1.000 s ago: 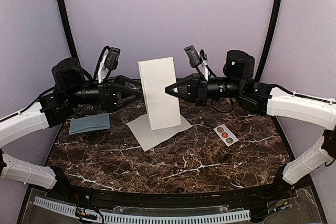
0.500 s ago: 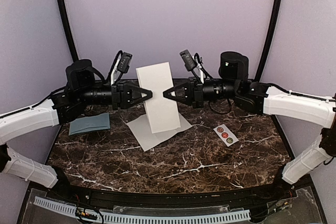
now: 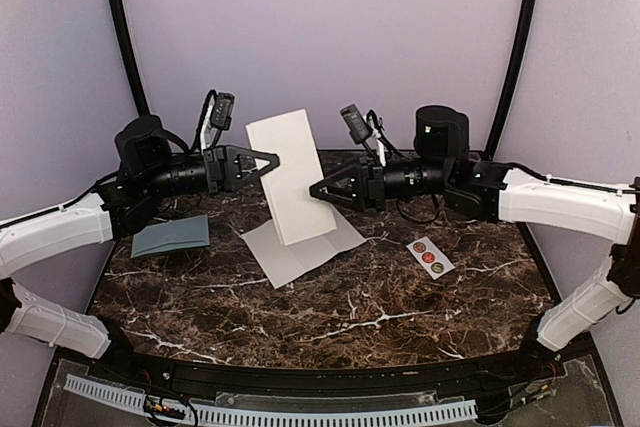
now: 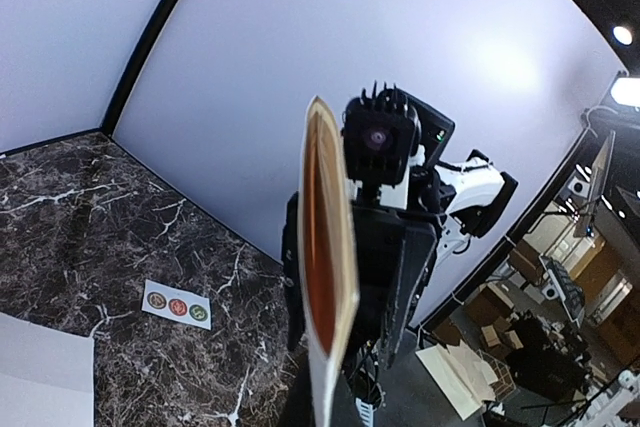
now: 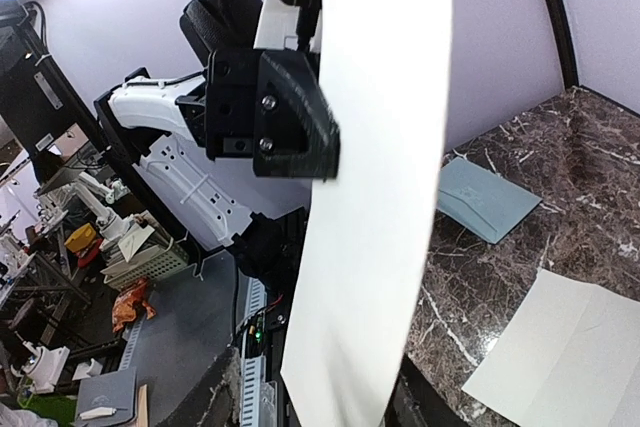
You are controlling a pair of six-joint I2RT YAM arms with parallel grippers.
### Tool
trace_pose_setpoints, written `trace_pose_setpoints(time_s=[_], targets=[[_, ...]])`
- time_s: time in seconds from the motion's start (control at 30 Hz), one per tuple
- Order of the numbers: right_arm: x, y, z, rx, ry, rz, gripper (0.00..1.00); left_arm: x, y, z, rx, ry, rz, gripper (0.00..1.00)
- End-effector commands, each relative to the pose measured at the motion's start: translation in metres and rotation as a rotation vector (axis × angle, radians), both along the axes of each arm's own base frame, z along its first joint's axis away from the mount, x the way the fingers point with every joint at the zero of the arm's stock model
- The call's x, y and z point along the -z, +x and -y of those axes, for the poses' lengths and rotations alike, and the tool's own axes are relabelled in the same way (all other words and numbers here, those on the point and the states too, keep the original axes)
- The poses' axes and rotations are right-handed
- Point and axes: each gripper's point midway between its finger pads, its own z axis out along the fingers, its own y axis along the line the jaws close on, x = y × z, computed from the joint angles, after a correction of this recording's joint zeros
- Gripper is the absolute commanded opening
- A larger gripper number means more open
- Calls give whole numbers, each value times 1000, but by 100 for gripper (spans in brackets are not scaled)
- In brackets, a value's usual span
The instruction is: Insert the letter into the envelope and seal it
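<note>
While the surface (image 3: pixel 350 319) bears everything else, a white envelope, its mouth bulging open, stands tilted in the air between my two arms, so I judge the task to be at an early stage: nothing has gone into anything. The letter, a white sheet (image 3: pixel 300 252), lies flat just below it. A blue-grey envelope (image 3: pixel 170 235) lies flat at the left of the surface, well apart from the white one and untouched by me. Its flap looks folded down, though I cannot be sure. Left to do, as I see it: bring letter and envelope together, slide the letter in, close the flap and seal it, likely with a sticker from the strip (image 3: pixel 428 256) lying at the right.

My left pincer (image 3: pixel 272 160) is together, clamped on the left edge of the white envelope, and carries it. My right pincer (image 3: pixel 314 190) sits at the right edge, a little lower. In its own wrist view its fingers show apart on either side of the envelope's bottom, so I take it as partly apart and not gripping, though I cannot tell whether a finger touches the paper
</note>
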Motion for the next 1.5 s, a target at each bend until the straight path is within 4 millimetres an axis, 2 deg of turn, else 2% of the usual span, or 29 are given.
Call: trace_pose_setpoints(time_s=[0.0, 0.2, 0.33, 0.5, 0.8, 0.93, 0.97, 1.0, 1.07, 1.13, 1.3, 1.47], targets=[[6, -14, 1, -56, 22, -44, 44, -21, 10, -18, -59, -105, -47, 0], [15, -20, 1, -79, 30, -78, 30, -18, 15, -23, -69, -118, -88, 0], [20, -18, 0, -62, 13, -86, 16, -18, 16, -25, -71, -120, -95, 0], [23, -13, 3, -26, 1, -82, 5, -18, 17, -31, -87, -118, -92, 0], [35, -15, 6, -26, -38, -96, 0, -17, 17, -40, -107, -116, -75, 0], [28, -17, 9, -21, -19, -83, 0, -14, 14, -39, -92, -101, -47, 0], [24, -17, 10, -18, -11, -75, 5, -14, 11, -38, -72, -96, -29, 0], [20, -17, 11, -12, -2, -66, 21, -13, 8, -36, -54, -91, -20, 0], [10, -15, 13, 10, 20, -40, 43, -11, -6, -33, 33, -82, 20, 0], [2, -8, 15, 50, 32, -17, 55, -8, -16, -30, 98, -67, 43, 0], [-16, 11, 16, 117, 60, 26, 66, 6, -33, -27, 205, -17, 47, 0], [-33, 10, 2, 49, 73, 61, 68, 20, -40, -22, 240, 49, 46, 0]])
